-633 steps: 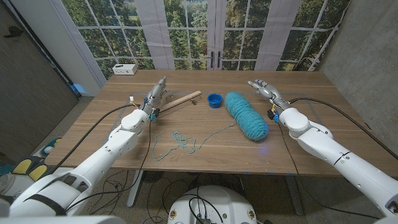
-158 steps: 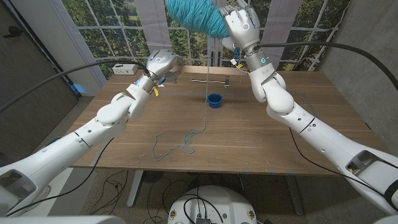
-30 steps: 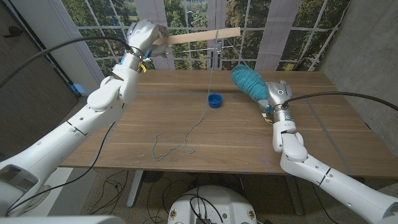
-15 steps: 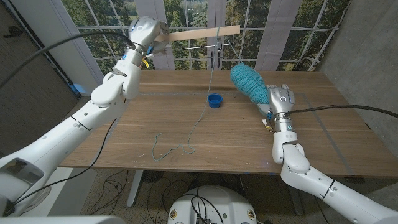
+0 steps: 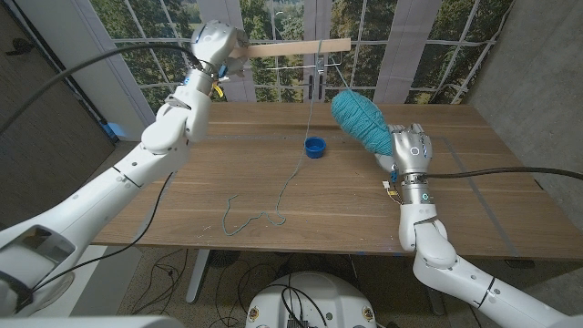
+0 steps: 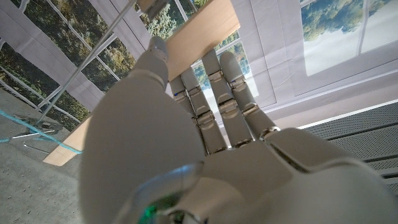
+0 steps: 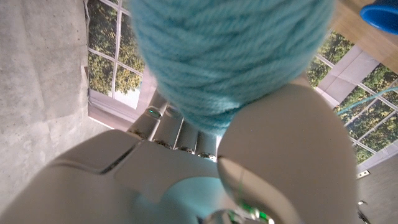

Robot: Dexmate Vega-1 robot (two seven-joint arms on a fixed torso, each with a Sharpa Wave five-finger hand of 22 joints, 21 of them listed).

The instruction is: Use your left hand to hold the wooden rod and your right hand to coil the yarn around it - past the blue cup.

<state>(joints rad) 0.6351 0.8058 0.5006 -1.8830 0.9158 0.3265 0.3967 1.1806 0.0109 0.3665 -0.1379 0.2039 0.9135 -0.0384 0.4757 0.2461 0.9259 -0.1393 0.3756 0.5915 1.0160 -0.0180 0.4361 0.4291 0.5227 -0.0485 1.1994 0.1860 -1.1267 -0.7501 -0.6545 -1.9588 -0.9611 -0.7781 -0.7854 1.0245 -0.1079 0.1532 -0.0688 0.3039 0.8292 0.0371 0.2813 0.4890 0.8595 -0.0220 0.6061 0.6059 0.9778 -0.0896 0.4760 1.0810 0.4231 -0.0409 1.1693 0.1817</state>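
Head view: your left hand (image 5: 217, 43) is raised high above the table's (image 5: 474, 182) far left corner, fingers wrapped around one end of the rod (image 5: 296, 49), which juts level toward the robot's right in front of the window (image 5: 273, 27). A strand (image 5: 311, 109) of teal yarn hangs from near the rod's free end, drops past the cup (image 5: 314, 147) and trails in loose curls (image 5: 264, 214) across the wood toward the near edge. The cup sits on the table below the rod's free end. Your right hand (image 5: 412, 150) stands upright above the table's right half, holding the skein (image 5: 361, 119), which leans up and toward the cup from its fingers. A white box (image 5: 183, 101) lies at the table's far left corner.

Left wrist view: you see the palm side of the left hand (image 6: 205, 149) with its fingers (image 6: 214, 81) curled over the rod (image 6: 199, 34), clamping it; the rod runs on past the hand, and teal strand (image 6: 37, 134) crosses near its other end.

Right wrist view: the right hand (image 7: 205, 168) cradles the skein (image 7: 230, 56), the wound yarn pressed against the fingers and thumb; the grip reads as closed around it. An edge of the cup (image 7: 380, 15) shows on the table beyond, and a thin strand (image 7: 367, 99) passes before the window panes.
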